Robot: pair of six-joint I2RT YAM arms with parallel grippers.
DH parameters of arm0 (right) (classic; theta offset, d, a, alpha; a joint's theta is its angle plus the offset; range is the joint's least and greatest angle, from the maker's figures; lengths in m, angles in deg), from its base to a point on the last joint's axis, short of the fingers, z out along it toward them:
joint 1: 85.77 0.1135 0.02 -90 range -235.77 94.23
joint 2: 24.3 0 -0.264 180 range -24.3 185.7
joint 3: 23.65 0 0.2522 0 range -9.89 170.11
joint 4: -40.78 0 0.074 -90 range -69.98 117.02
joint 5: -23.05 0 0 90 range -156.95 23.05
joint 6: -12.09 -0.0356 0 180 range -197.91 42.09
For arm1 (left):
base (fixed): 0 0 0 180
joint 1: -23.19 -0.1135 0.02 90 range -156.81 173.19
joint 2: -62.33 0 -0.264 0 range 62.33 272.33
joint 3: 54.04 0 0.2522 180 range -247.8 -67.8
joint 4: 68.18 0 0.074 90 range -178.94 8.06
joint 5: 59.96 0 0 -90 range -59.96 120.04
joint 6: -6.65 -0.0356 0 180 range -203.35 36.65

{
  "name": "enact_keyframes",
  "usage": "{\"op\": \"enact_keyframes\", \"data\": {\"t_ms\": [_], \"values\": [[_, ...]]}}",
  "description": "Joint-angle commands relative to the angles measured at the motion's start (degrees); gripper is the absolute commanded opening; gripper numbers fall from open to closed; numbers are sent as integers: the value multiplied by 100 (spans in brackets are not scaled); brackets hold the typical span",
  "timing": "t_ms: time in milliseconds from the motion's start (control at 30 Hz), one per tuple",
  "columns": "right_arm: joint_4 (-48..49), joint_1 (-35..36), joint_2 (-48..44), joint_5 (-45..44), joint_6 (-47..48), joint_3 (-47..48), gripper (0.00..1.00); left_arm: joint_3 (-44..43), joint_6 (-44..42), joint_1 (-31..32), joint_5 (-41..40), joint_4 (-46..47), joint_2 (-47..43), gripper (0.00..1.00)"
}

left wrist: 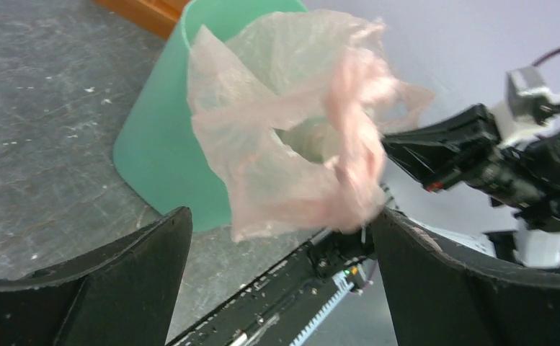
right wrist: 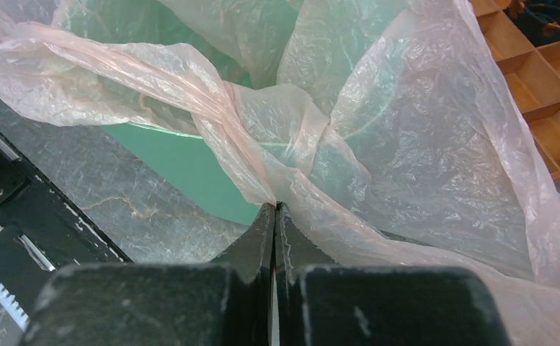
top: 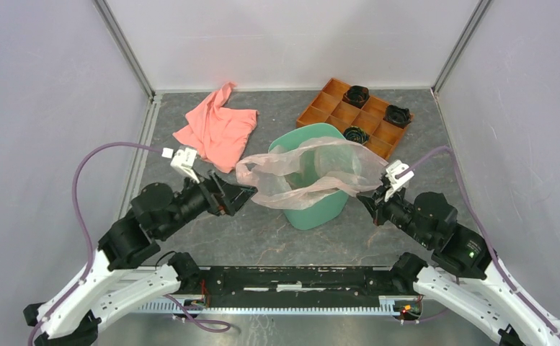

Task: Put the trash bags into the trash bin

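The mint-green trash bin [top: 313, 213] stands mid-table. The pale pink translucent trash bag [top: 313, 164] is draped over its rim, its mouth spread wide, with loose film hanging past the bin's left side. My right gripper [top: 362, 197] is shut on a twisted fold of the bag [right wrist: 291, 144] at the bin's [right wrist: 190, 169] near right edge. My left gripper [top: 246, 196] is open and empty just left of the bag's hanging edge. In the left wrist view the bag [left wrist: 291, 144] hangs blurred ahead of the wide-open gripper [left wrist: 280, 216], beside the bin [left wrist: 154, 144].
A salmon-pink cloth [top: 216, 130] lies crumpled at the back left. An orange compartment tray [top: 313, 112] holding black round parts sits at the back right, just behind the bin. Grey walls enclose the table on three sides.
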Motion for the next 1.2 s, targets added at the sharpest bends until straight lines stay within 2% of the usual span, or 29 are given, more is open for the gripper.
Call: {"op": "enact_keyframes", "data": {"t_ms": [0, 67, 133, 200, 233, 300, 433, 533, 600, 667, 767, 900, 1067, 1167], "values": [[257, -10, 164, 150, 184, 199, 1, -316, -374, -25, -718, 17, 562, 99], [142, -2, 269, 223, 254, 288, 1, -357, -312, -25, -910, 8, 770, 92], [-17, -10, 303, 327, 324, 343, 1, -216, -209, -25, -1014, 182, 809, 78], [-170, -4, 226, 544, 422, 372, 1, -52, -104, -25, -1044, 329, 715, 57], [-211, -6, 155, 707, 470, 368, 1, -4, -80, -25, -1033, 375, 643, 41], [-286, -5, 34, 1120, 552, 363, 1, 33, 5, -25, -1033, 387, 444, 18], [-853, -5, 36, 1687, 379, 315, 1, 235, 399, -25, -861, 356, -54, 3], [-1241, -6, -110, 1752, -130, 159, 0, 655, 793, -25, -779, 299, -488, 2], [-1586, -10, -354, 671, -893, 90, 0, 1042, 1127, -25, -814, 353, -812, 2], [-1714, -6, -424, -19, -1337, 3, 1, 1271, 1270, -25, -802, 480, -929, 2], [-1301, -10, -463, -493, -1648, -259, 1, 1511, 1347, -25, -801, 717, -949, 2], [-430, -11, -254, -989, -1623, -664, 7, 1517, 1171, -25, -897, 855, -581, 2], [514, -6, 245, -2167, -1047, -818, 28, 1425, 760, -25, -1308, 1014, 259, 2], [266, -3, 466, -1925, -678, -342, 45, 1006, 524, -25, -1780, 479, 882, 16]]}}
